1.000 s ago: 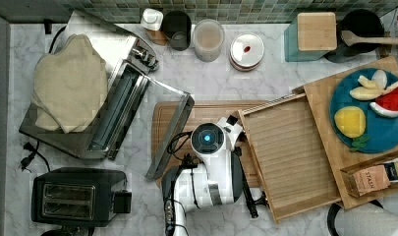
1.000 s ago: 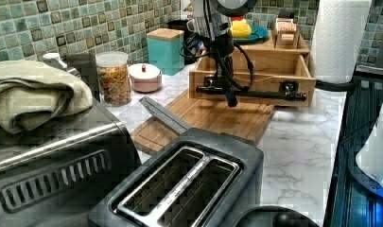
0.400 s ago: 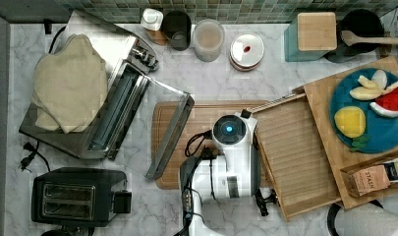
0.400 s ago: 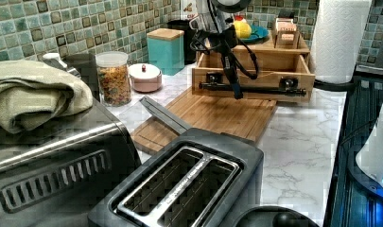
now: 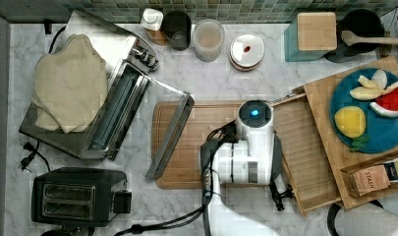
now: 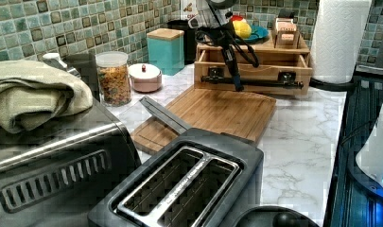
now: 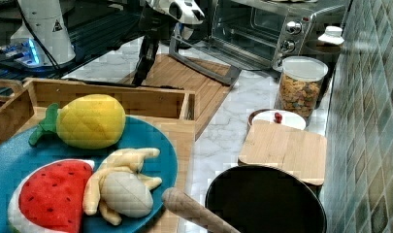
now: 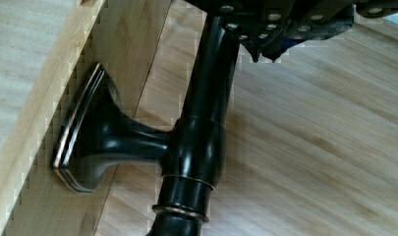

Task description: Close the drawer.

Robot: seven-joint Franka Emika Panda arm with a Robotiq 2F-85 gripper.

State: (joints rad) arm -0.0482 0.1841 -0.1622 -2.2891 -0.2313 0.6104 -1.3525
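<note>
arm [image 5: 248,157] reaching down over board [image 5: 186,147], gripper [image 6: 236,82] at drawer [image 5: 309,152] handle [image 8: 196,142]. finger opening can't tell. "stash" on box [image 5: 376,179].

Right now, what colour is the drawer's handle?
Dark, nearly black, with a bronze edge: the handle shows best in the wrist view.

toaster [image 5: 78,196], toaster oven [image 5: 113,105], cutting board [image 5: 186,147]

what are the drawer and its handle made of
Drawer: looks like pale bamboo or light wood, matte, with visible grain and a slatted floor. Handle: probably metal in a dark bronze finish, glossy, with highlights and lighter worn edges on its mounting foot.
</note>
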